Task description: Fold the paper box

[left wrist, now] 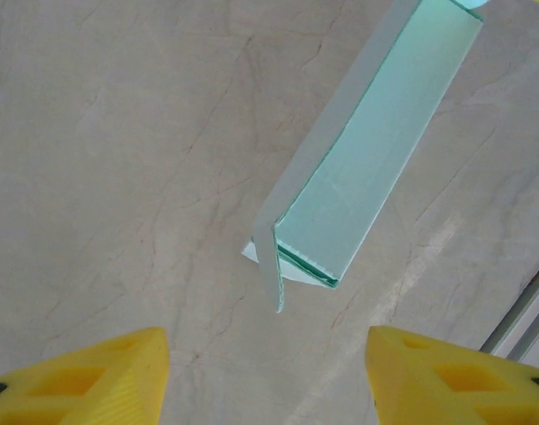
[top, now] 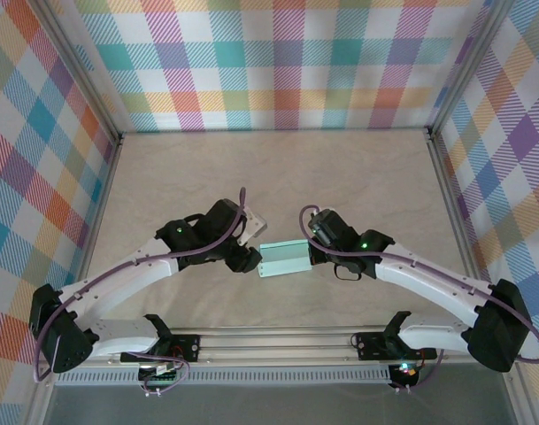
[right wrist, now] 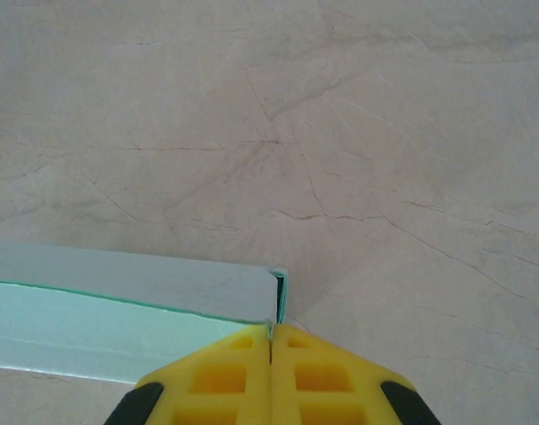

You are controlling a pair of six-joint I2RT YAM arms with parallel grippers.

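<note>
I see the paper box [top: 285, 258] near the middle of the surface [top: 278, 177], lying across between the two arms, a little in front of the metal rail [top: 278, 341] where the bases are bolted. It is a long mint-green piece, only partly folded, with its inside still open. On the left wrist camera the paper box [left wrist: 366, 168] runs away from me toward the upper right, with one pale long side turned up. At its near end a narrow flap [left wrist: 271, 266] hangs loose and a small white corner sticks out under it. The left jaws stand clearly apart: the two yellow fingertips [left wrist: 110, 376] are at the bottom corners of this view, and between them is only bare surface. They hold nothing, and the near end of the box is just ahead of them, not touching. From above, these jaws are just beside the left end of the box. The right jaws are pressed together, with only a thin line between the yellow fingertips [right wrist: 225, 372]. The right end of the paper box [right wrist: 119, 305] comes exactly to this line, so they seem to pinch a thin edge of the card there. Checked walls [top: 278, 62] close the surface on three sides.
</note>
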